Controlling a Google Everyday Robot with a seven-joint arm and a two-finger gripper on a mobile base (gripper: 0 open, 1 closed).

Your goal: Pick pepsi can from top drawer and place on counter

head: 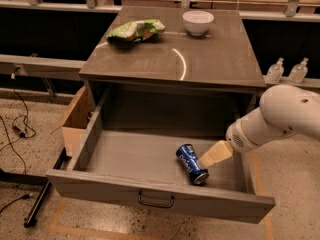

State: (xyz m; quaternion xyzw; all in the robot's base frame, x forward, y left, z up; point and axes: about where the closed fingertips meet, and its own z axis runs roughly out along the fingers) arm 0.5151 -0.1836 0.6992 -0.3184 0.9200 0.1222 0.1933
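The robot's one arm [290,111] was a thick, rounded white limb up and to the right of the pepsi can [191,164], sloping down and leftward toward it. Its lower end narrowed into a round white wrist [239,138] with a dotted grille on its face, above and right of the can. From the wrist the tan gripper [209,157] pointed down-left in a tapering wedge, its tip just beside the can's upper right side. Whether it touched the can could not be told.
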